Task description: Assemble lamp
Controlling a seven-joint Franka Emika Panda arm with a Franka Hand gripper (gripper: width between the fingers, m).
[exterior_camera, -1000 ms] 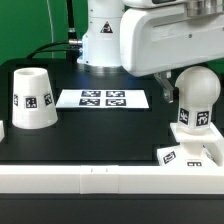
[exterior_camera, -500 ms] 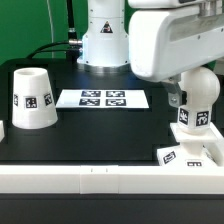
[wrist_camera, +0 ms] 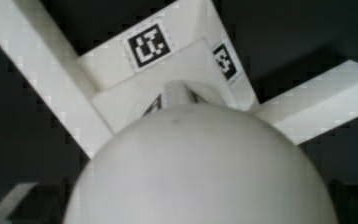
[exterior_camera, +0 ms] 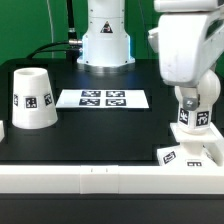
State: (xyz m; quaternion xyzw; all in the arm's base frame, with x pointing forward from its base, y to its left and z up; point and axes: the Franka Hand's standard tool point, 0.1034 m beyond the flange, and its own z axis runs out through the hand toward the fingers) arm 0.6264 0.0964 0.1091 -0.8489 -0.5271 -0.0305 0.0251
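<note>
The white bulb (exterior_camera: 195, 112) stands upright on the flat square base (exterior_camera: 190, 154) at the front of the exterior view's right. The arm's big white hand hangs right over it and hides the top of the round head. My gripper (exterior_camera: 197, 96) is at the bulb's head; a grey finger shows in the exterior view, none in the wrist view. In the wrist view the bulb's round head (wrist_camera: 194, 165) fills the lower picture, with the tagged base (wrist_camera: 158, 48) beyond it. The cone shade (exterior_camera: 31, 98) stands on the exterior view's left, far from the gripper.
The marker board (exterior_camera: 103, 98) lies flat mid-table in front of the robot's pedestal (exterior_camera: 105, 45). A white rail (exterior_camera: 100, 178) runs along the table's front edge. A small white block (exterior_camera: 3, 127) sits at the left edge.
The arm has turned its hand in place over the bulb, now covering its head. Bulb, base and shade have not moved.
</note>
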